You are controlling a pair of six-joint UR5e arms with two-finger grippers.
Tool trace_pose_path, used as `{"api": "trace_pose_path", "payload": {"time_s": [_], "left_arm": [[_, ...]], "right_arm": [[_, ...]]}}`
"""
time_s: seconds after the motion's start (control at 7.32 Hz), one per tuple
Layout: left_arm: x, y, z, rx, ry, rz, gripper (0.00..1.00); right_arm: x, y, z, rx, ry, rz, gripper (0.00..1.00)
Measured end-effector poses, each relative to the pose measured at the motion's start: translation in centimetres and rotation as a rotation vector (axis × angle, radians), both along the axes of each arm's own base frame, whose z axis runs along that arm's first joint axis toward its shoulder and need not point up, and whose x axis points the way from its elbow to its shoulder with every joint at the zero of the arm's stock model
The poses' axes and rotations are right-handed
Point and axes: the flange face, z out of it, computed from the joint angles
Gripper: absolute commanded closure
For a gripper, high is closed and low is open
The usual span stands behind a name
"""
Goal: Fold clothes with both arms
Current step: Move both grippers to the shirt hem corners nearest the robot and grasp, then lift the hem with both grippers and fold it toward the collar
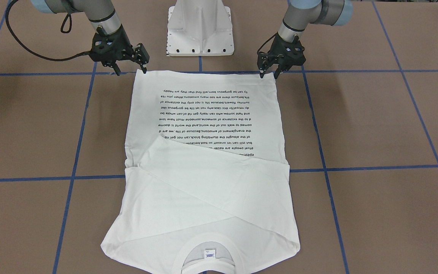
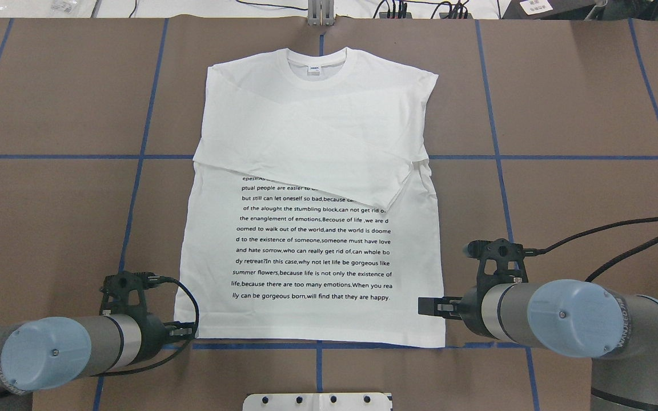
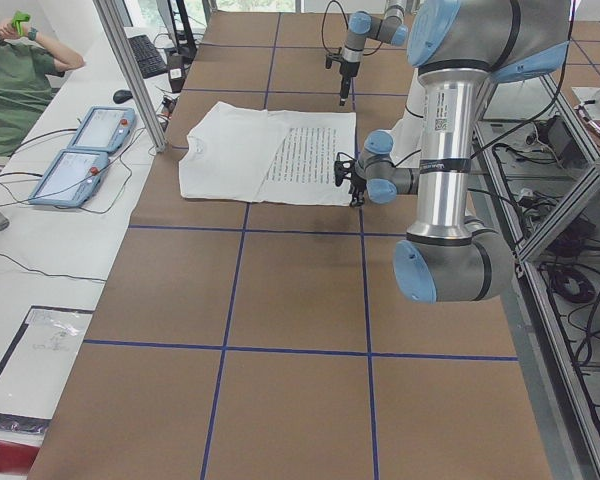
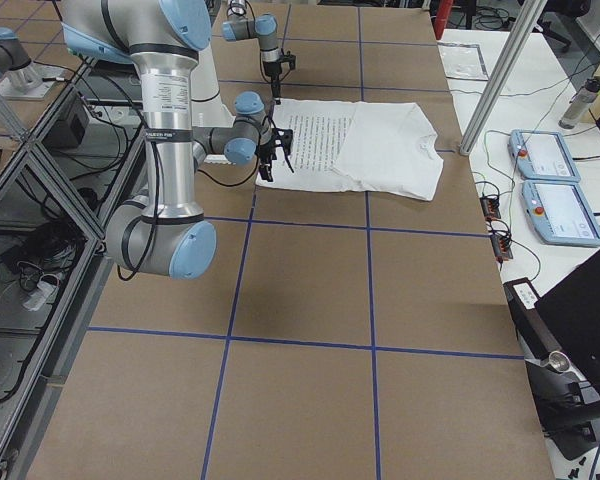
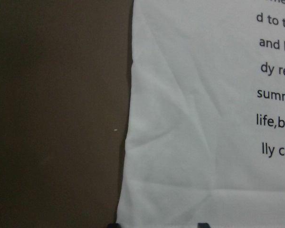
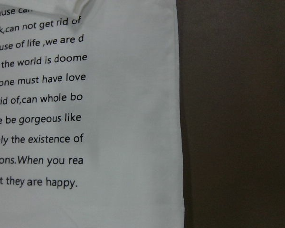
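Observation:
The white T-shirt (image 1: 211, 182) lies flat on the brown table, collar (image 2: 317, 60) away from the robot, both sleeves folded across the chest over the top of the black text (image 2: 313, 251). Its hem runs along the blue tape line nearest the robot. My left gripper (image 1: 268, 73) stands open at the hem corner on my left side, fingertips down near the cloth; in the left wrist view the shirt's side edge (image 5: 128, 142) runs up between cloth and table. My right gripper (image 1: 130, 70) is open at the other hem corner, fingers well above the cloth.
The white pedestal base (image 1: 200, 26) stands just behind the hem. Blue tape lines (image 2: 135, 157) grid the table. In the exterior left view, an aluminium post (image 3: 130, 70), two teach pendants (image 3: 80, 150) and a seated person (image 3: 20, 80) are beyond the collar end.

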Motion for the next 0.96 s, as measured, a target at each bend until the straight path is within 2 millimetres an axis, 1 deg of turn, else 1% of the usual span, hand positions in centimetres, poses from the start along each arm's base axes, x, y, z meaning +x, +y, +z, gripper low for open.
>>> {"api": "trace_pose_path", "payload": {"time_s": [0.27,0.41,0.55,0.68,0.82,0.96], "left_arm": [[-0.1,0.0,-0.3,0.001,0.006,-0.001,1.0],[-0.3,0.0,-0.8,0.001,0.018,0.001,1.0],[-0.7,0.1,-1.9,0.0,0.041,0.008,1.0],[-1.2,0.3,-3.1,-0.007,0.068,0.025,1.0],[-1.5,0.5,-3.9,-0.015,0.087,0.04,1.0],[-1.5,0.5,-4.3,-0.019,0.096,0.045,1.0]], "right_arm": [[0.0,0.2,0.3,-0.003,0.006,-0.004,0.0],[0.0,0.7,0.7,-0.014,0.007,-0.003,0.0],[-0.4,1.4,0.9,-0.032,0.003,0.01,0.0],[-1.1,2.8,0.9,-0.054,-0.003,0.045,0.0],[-2.2,4.6,1.0,-0.082,-0.013,0.097,0.03],[-2.9,6.1,1.0,-0.107,-0.023,0.143,0.19]]}}
